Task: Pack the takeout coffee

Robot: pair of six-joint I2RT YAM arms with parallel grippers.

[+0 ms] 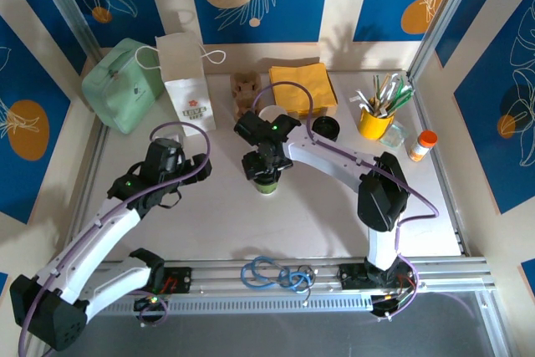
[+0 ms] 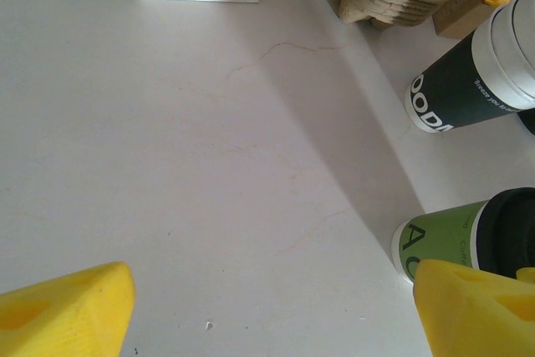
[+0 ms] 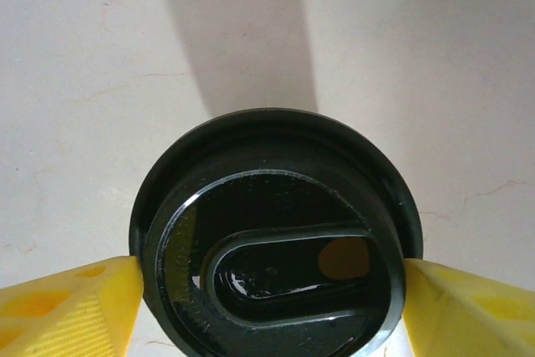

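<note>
While the right tool grips it, one takeout coffee stands.

- takeout coffee: upright near the middle of the counter, ahead of the arm bases.
- right gripper: directly over the takeout coffee, one finger against each side of its lid.
- left gripper: left of the takeout coffee and apart from it, fingers spread wide over bare counter.
- paper bag: upright at the far edge, left of centre.
- soft bag: far-left corner, just beside the paper bag.
- cup carriers: far edge, between the paper bag and the napkins.
- cup stack: behind the takeout coffee, in front of the napkins.
- loose lids: right of the cup stack.
- utensil holder: right of the loose lids.
- bottle: by the right edge, right of the utensil holder.
- cable coil: on the near rail, between the arm bases.
</note>
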